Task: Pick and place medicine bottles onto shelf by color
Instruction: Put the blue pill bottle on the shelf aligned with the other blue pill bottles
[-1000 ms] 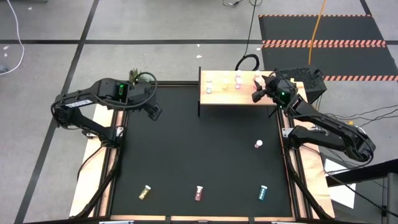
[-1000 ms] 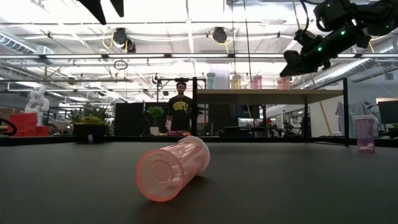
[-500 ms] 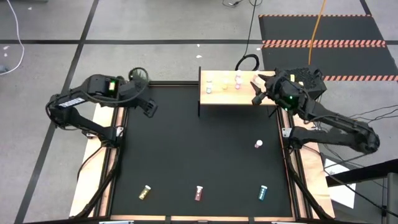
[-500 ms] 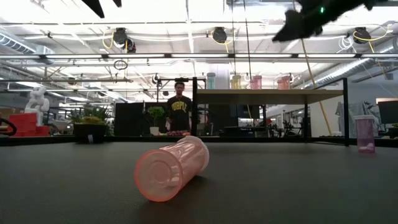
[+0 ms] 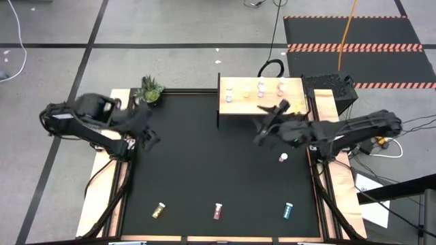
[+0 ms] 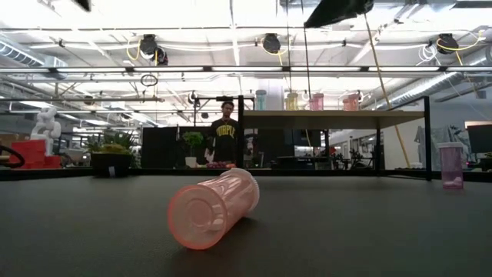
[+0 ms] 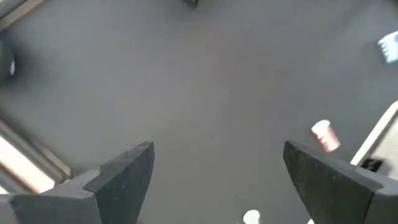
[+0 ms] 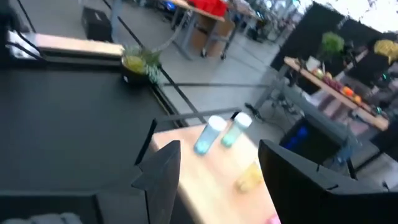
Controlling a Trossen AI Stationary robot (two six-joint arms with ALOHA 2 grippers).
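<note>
About seven medicine bottles [image 5: 255, 88] stand on the pale wood shelf [image 5: 293, 105]. Four more are on the black tabletop [image 5: 204, 163]: a pink one [image 5: 283, 158] upright near the right rail, and three lying along the front edge, yellow [image 5: 159, 210], dark pink [image 5: 218, 211] and teal [image 5: 288, 210]. The right gripper [image 5: 267, 121] hangs just in front of the shelf, fingers apart and empty. The left gripper [image 5: 146, 129] moves over the tabletop's left side, spread wide, near one potted plant [image 5: 149, 89].
</note>
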